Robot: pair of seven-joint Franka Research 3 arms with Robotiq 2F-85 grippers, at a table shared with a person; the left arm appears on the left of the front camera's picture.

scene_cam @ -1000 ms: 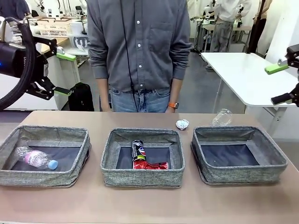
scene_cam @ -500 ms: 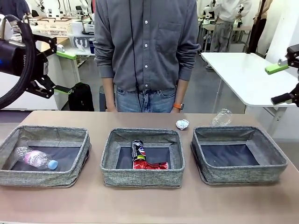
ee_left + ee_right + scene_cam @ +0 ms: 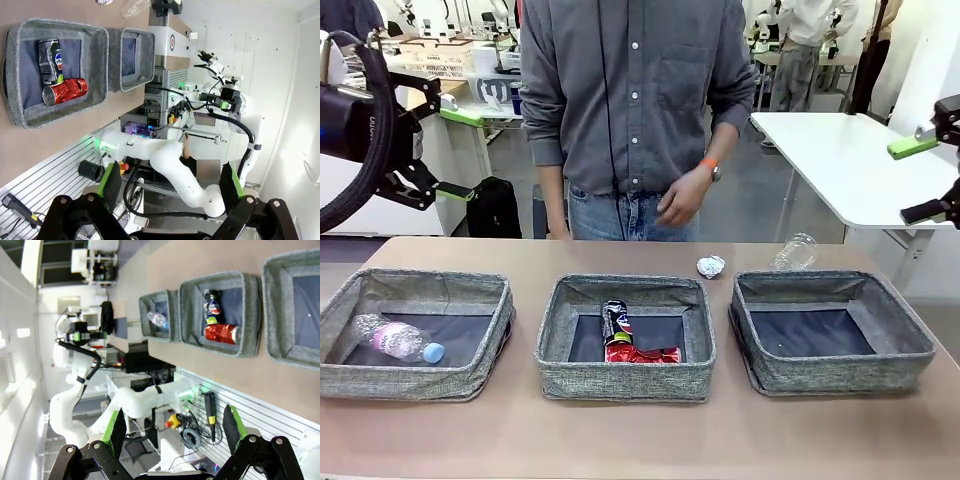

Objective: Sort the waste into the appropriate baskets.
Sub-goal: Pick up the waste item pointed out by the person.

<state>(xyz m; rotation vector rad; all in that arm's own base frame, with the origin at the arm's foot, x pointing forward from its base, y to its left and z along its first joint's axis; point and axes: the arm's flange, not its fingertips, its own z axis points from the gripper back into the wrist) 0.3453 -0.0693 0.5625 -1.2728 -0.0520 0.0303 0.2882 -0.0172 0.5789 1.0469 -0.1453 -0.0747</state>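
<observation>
Red can in middle basket, foil ball behind

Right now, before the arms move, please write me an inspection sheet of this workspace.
Surface: brown table, bearing three grey baskets.
Job's things: left basket holds a clear bottle; middle basket a dark can and a red can; right basket no waste seen; foil ball and second bottle lie behind the baskets.
Clutter: nothing seen.
Grippers: left gripper and right gripper open, above the table, holding nothing.
Cables: black cable loops by the left gripper.
Surroundings: person at far side, hand at waist.
</observation>
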